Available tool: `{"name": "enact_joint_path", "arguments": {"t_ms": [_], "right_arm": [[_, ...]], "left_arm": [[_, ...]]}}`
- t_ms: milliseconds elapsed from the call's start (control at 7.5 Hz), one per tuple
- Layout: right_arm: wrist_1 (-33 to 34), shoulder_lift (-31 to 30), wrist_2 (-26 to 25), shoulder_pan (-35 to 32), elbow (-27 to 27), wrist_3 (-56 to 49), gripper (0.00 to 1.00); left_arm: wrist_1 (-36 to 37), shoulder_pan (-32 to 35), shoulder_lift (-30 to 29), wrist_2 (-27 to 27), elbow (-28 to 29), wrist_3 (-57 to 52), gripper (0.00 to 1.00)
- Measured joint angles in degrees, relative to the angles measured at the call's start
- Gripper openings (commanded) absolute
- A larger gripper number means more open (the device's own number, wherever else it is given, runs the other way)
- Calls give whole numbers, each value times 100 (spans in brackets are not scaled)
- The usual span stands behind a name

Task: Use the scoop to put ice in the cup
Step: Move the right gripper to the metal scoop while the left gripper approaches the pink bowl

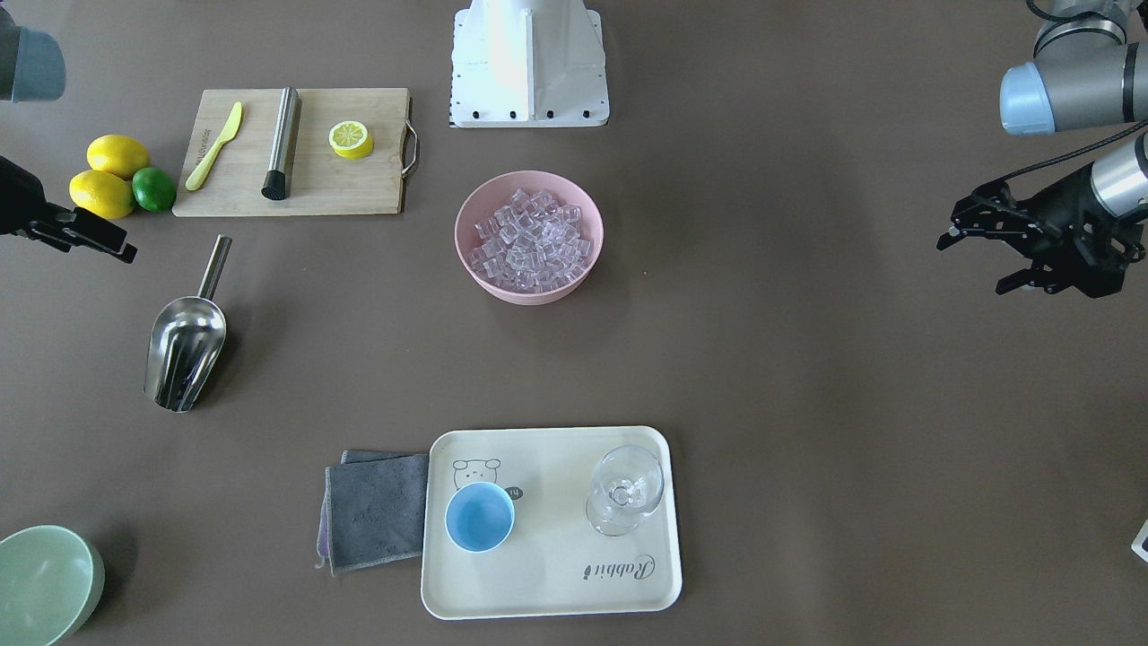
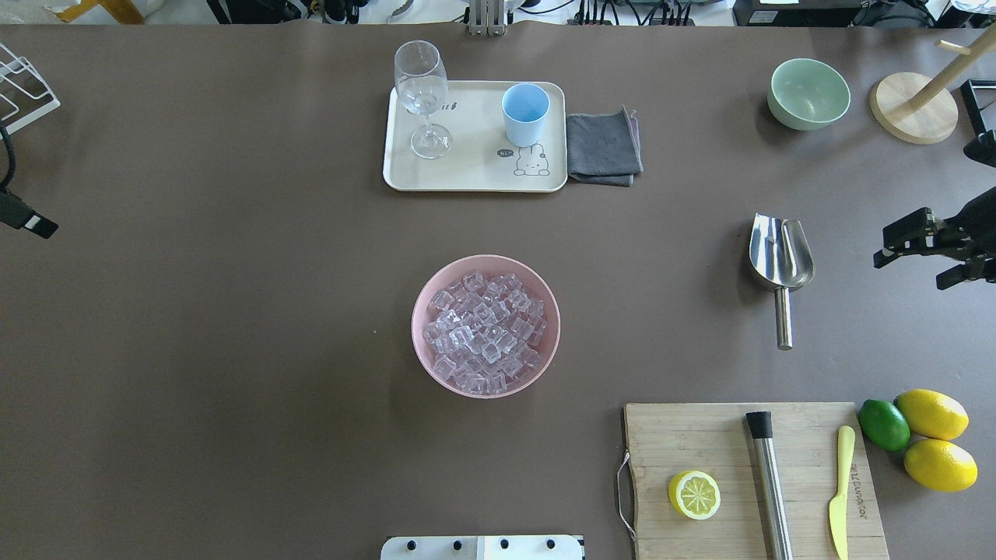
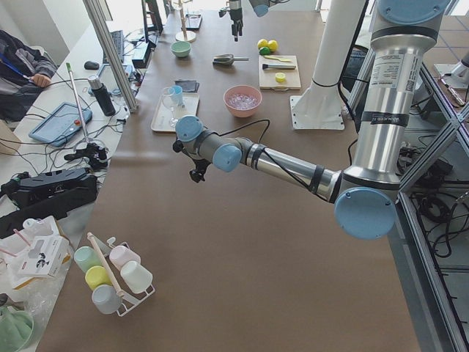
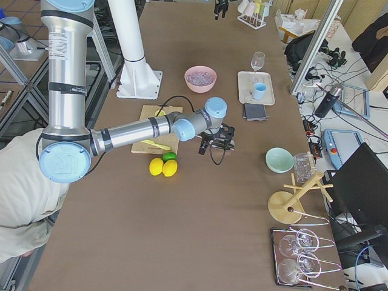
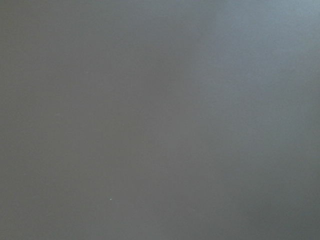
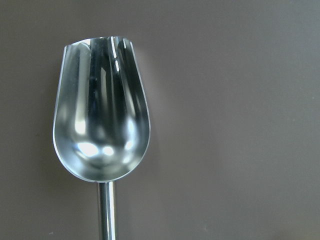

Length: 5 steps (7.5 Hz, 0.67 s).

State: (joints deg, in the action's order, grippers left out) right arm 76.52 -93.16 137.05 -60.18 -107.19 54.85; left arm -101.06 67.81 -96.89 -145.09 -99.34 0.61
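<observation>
The steel scoop lies flat on the table with its handle toward the robot. It fills the right wrist view, scoop bowl up and empty. My right gripper hovers open just to the outside of it, holding nothing. The ice is heaped in a pink bowl at the table's centre. The light-blue cup stands upright and empty on a cream tray. My left gripper hangs open over bare table far to the other side.
A stemmed glass shares the tray, and a grey cloth lies beside it. A cutting board carries a half lemon, a steel cylinder and a yellow knife. Lemons and a lime sit beyond it. A green bowl stands at the far corner.
</observation>
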Motion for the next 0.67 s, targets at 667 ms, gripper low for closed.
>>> {"name": "enact_joint_path", "arguments": {"t_ms": [667], "right_arm": [[18, 280, -548, 1159, -53, 541, 100]], "left_arm": [[-235, -1410, -1065, 2, -81, 1085, 98]]}}
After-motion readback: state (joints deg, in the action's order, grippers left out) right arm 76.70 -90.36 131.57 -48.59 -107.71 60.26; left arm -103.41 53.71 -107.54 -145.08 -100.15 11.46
